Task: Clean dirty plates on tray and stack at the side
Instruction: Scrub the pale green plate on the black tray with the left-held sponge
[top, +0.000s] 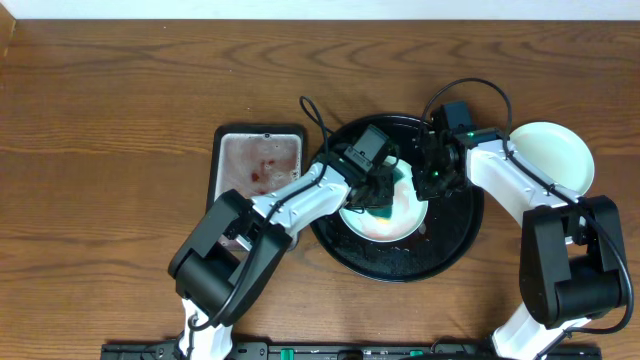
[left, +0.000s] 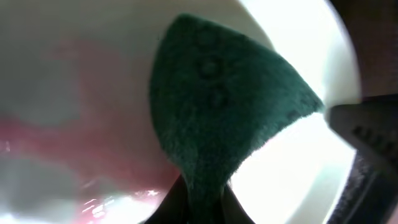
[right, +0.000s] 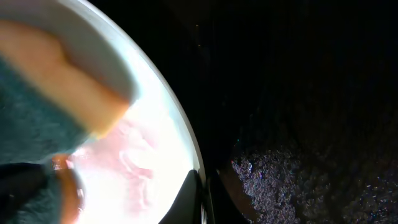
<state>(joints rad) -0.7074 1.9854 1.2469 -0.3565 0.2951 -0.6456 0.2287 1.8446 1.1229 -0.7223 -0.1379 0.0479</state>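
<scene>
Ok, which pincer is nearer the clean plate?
Right. The right pincer, on the dirty plate's rim, is just left of the clean plate; the left pincer, holding the sponge, is further left.

sponge (left: 217, 106): rough green fibrous face, orange foam back.
plate (right: 143, 162): smooth, glossy, wet.
tray (right: 298, 180): glossy black, droplet-speckled.
table (top: 120, 100): matt wood grain.

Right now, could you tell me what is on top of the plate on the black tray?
A dark green sponge, pinched by the left tool, lies on the pale round plate among pink sauce smears. The surface beneath it is covered.
</scene>
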